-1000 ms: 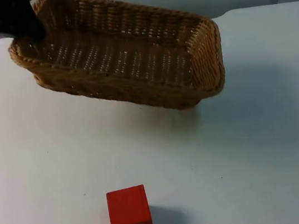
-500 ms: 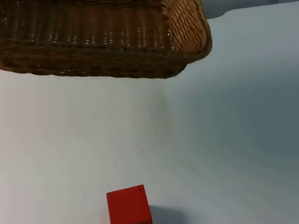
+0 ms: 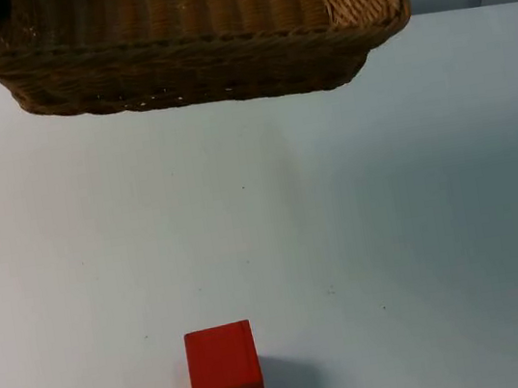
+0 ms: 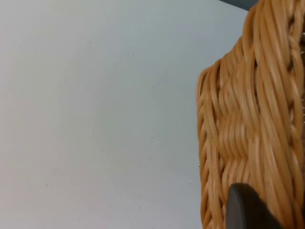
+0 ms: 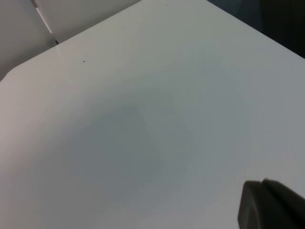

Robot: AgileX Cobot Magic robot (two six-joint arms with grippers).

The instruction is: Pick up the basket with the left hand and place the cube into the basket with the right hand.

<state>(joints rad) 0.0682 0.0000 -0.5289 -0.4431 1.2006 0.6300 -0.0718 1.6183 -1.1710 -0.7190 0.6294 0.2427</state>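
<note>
Top view: my left gripper (image 4: 250,210) clamps the rim of the woven basket (image 3: 178,40), which hangs clear of the white table (image 3: 389,214) at the far side. The red cube (image 3: 224,372) sits near the front edge, well apart from it. My right gripper (image 5: 267,205) waits above bare table; whether it is open I cannot tell. The basket should be held level and steady, mouth up. It is tan wicker, oblong, with a tightly braided rim.

Raised wicker basket (image 3: 180,55); red cube (image 3: 225,372) tabletop.
</note>
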